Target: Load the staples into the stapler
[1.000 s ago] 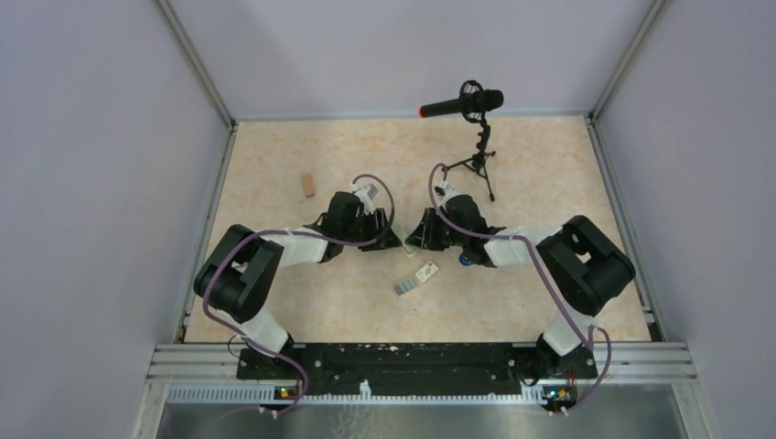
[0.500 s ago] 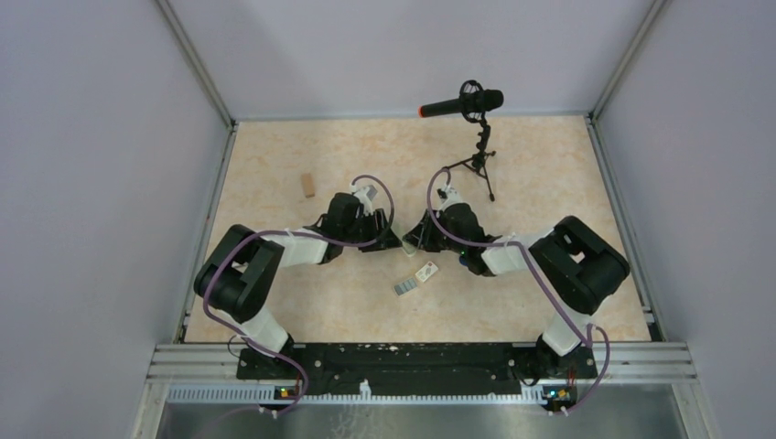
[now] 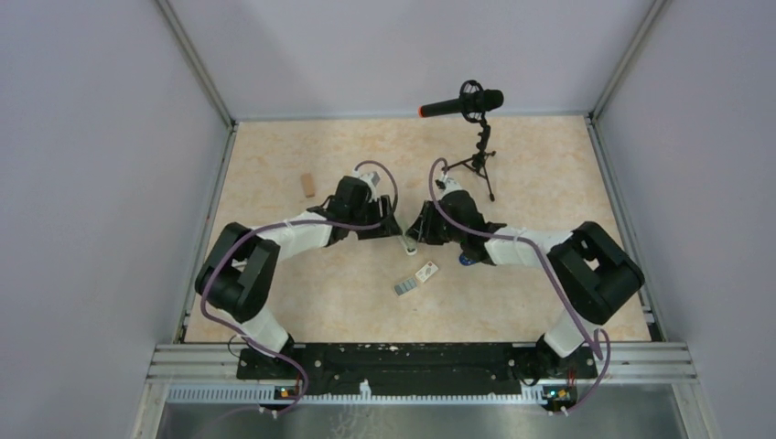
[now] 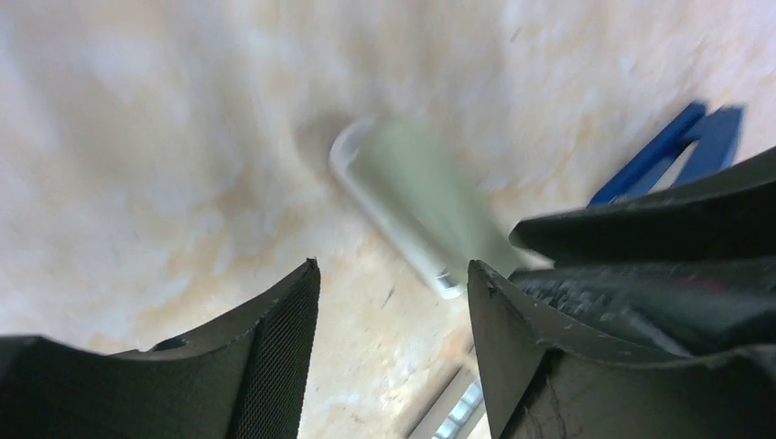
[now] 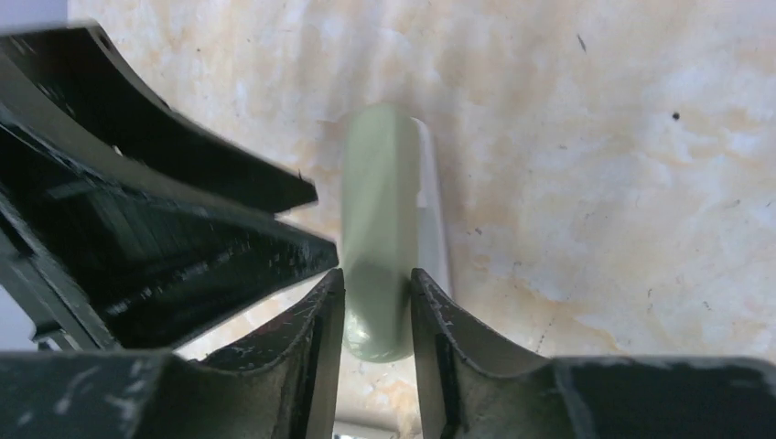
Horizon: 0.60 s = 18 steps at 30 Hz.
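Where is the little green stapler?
Mid-table in the top view, the stapler lies between the left gripper and the right gripper, which has let go of its end; the staples lie just nearer the bases.

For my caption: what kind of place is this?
Probably a lab recording cell for robots: plain walls around a table, a microphone on a tripod, two arms bolted to a metal rail.

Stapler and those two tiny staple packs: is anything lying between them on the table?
Nothing visible. The staples lie on bare table close beside the stapler, whose end the right gripper has let go of.
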Available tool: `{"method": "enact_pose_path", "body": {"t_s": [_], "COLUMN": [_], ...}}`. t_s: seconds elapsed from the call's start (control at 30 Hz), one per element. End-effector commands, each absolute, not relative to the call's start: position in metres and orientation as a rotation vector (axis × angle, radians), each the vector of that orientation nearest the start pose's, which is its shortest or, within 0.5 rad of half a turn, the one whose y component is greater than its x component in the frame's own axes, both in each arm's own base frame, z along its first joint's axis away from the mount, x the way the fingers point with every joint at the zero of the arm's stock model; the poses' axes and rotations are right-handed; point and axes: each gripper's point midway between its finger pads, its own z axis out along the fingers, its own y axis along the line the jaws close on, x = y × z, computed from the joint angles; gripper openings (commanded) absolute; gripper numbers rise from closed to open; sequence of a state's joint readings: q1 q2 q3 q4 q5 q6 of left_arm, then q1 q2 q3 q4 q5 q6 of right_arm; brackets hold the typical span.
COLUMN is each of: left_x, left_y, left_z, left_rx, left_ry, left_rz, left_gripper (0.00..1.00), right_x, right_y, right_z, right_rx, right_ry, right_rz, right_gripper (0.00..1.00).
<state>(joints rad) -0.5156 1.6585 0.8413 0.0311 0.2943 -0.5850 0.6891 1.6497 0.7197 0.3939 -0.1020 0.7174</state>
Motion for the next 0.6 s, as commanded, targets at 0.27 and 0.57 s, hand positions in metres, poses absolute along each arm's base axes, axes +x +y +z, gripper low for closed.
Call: {"method": "enact_pose_path", "body": {"t_s": [0.27,0.57], "left_x": [0.366,0.322], "left_y": [-0.233,-0.218], "left_z": [0.238,0.351], "left_rx": [0.147,0.403], "left_ry": [2.024,1.725], "left_rz": [-0.679,-0.664], "left_gripper": [0.92,0.99], "right_x": [0.329,0.279], "right_y": [0.260,0.195], "right_z": [0.221,0.274], "right_rx": [-0.186,-0.198], "right_ry": [2.128,1.993], "right_rz": [0.713,0.565], "right_gripper": [0.73,0.83]}}
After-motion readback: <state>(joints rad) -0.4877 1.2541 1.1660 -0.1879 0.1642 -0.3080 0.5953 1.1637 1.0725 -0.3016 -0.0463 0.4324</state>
